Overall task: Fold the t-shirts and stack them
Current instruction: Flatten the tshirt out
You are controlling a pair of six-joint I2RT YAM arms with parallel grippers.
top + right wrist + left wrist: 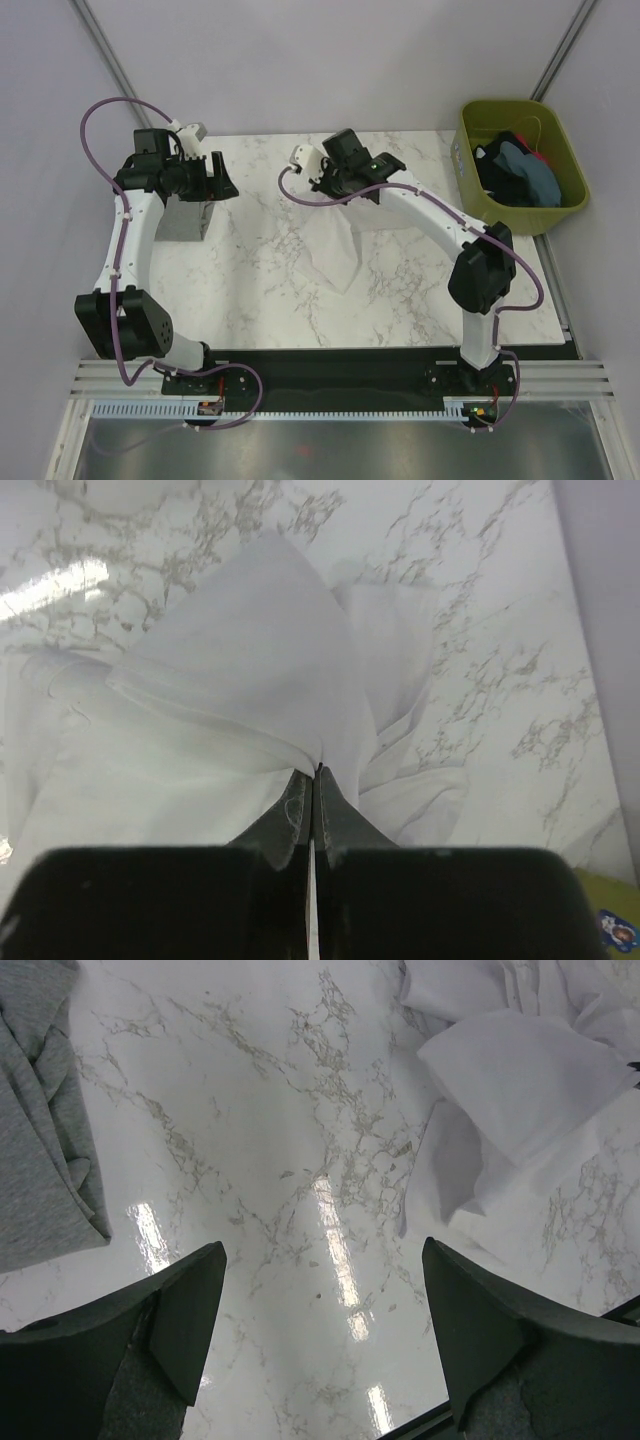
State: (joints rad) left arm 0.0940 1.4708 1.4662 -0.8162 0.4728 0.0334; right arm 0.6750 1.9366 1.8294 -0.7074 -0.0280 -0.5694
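A large white t-shirt (340, 245) lies crumpled in the middle of the marble table (260, 290), partly lifted. My right gripper (345, 185) is shut on a fold of it; in the right wrist view the cloth (250, 680) bunches at the closed fingertips (305, 810). A folded grey t-shirt (187, 220) lies at the table's left, also shown in the left wrist view (40, 1130). My left gripper (215, 180) hovers open and empty above the table between the grey shirt and the white shirt (520, 1090). Blue-teal and dark shirts (520, 175) lie in the bin.
An olive-green plastic bin (478, 125) stands on the table's back right corner. The black frame rail runs along the table's near edge (330, 355). Grey walls close in behind and at the sides.
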